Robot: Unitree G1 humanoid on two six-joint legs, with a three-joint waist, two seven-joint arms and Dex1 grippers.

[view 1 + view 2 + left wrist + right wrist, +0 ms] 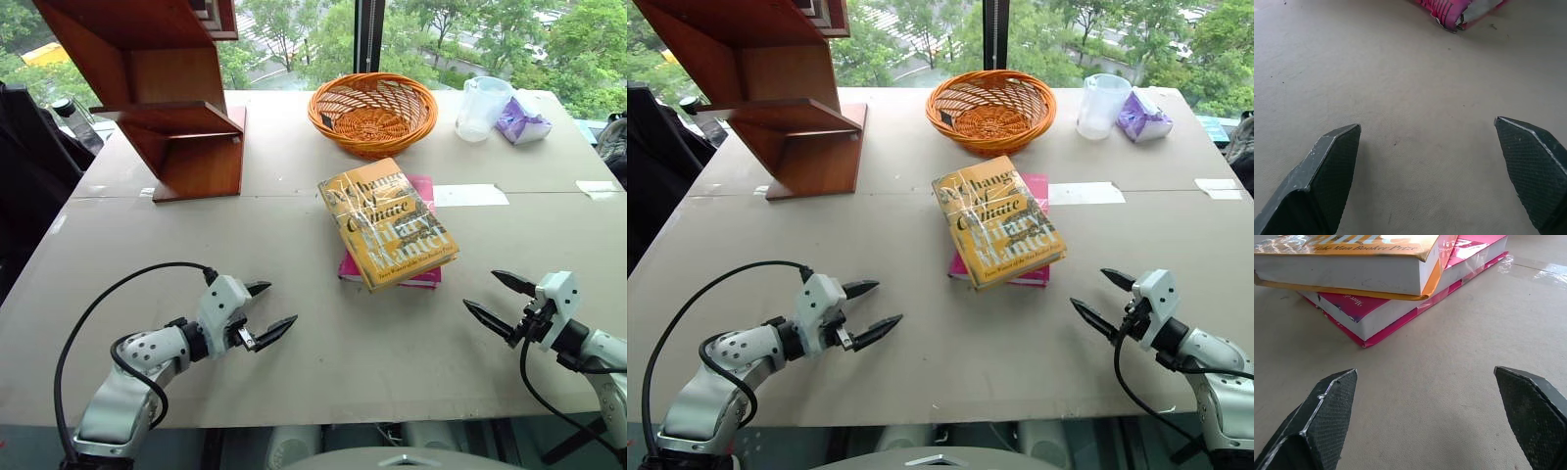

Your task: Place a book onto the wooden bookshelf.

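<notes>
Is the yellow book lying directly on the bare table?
No, the yellow book rests on top of a pink book, which lies on the table.

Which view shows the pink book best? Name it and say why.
The right wrist view: the pink book shows its page edges and cover under the yellow book. Both eye views show pink edges peeking out beneath the yellow book. The left wrist view catches one pink corner.

The book (388, 222) lies on a second book (423, 277) mid-table (294, 372). Behind it sits a basket (372, 113), the bookshelf (167, 98) far left, a cup (482, 108) far right.
</notes>
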